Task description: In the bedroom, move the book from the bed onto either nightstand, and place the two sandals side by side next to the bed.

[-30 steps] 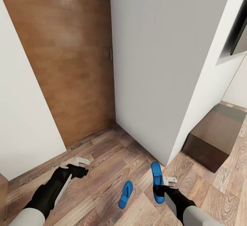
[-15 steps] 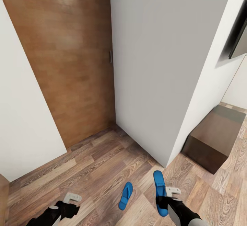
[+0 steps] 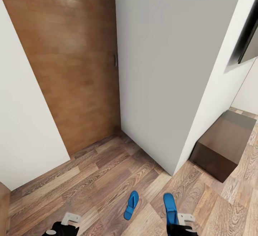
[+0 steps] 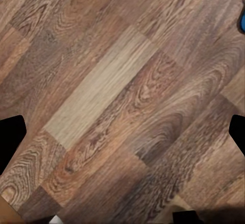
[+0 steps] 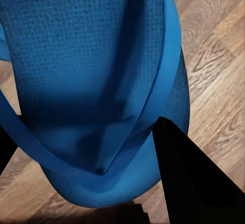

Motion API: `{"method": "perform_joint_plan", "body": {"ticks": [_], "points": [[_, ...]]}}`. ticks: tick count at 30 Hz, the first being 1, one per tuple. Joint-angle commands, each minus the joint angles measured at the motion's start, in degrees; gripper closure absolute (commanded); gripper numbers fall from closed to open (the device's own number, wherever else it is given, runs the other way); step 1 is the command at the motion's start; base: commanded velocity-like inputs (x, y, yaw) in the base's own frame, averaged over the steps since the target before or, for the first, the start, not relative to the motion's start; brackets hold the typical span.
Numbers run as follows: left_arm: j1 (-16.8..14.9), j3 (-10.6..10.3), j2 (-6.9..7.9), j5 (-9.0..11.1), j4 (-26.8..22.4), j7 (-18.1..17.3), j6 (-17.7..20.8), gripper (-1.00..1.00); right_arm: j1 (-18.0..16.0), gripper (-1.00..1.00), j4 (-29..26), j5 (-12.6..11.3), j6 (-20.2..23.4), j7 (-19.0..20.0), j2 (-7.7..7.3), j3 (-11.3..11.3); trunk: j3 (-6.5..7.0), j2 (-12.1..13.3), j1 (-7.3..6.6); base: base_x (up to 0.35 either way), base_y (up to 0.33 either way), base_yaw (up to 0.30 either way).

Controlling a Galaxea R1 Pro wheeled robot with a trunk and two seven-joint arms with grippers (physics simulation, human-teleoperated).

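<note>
Sandals first: my right gripper (image 3: 182, 225) is closed on one sandal (image 3: 170, 204), near right, its thong strap (image 5: 153, 101) close by my fingers (image 5: 186, 178). The other sandal (image 3: 131, 204) lies on the wood floor (image 3: 96, 178) just to its left. My left gripper (image 3: 68, 221) hangs spread, empty. A dark cabinet (image 3: 224, 144) stands far right.

Sandals (image 3: 131, 204): bright blue.
Floor (image 3: 100, 178): brown wood-grain planks.
Door (image 3: 71, 60): warm brown wood.
Walls (image 3: 168, 67): white.
Cabinet (image 3: 222, 146): dark brown.
</note>
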Motion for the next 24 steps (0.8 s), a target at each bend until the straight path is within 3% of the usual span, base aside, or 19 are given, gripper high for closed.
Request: {"method": "perform_joint_plan", "body": {"ticks": [1, 9, 24], "points": [[0.05, -0.23, -0.1, -0.39, 0.1, 0.23, -0.2, -1.0, 0.39, 1.0, -0.13, -0.14, -0.33, -0.15, 0.03, -0.4, -0.05, -0.03, 0.0, 0.0, 0.0, 0.0], [0.93, -0.21, -0.44, -0.23, 0.19, 2.44, -0.31, -1.0, 0.98, 1.0, -0.1, -0.15, -1.44, -0.15, 0.0, -0.39, -0.05, -0.03, 0.0, 0.0, 0.0, 0.0], [1.44, -0.21, -0.5, -0.36, 0.26, 3.06, -0.26, -1.0, 1.08, 1.0, -0.03, -0.15, -1.62, -0.15, -0.01, -0.39, -0.17, -0.03, 0.0, 0.0, 0.0, 0.024]]}}
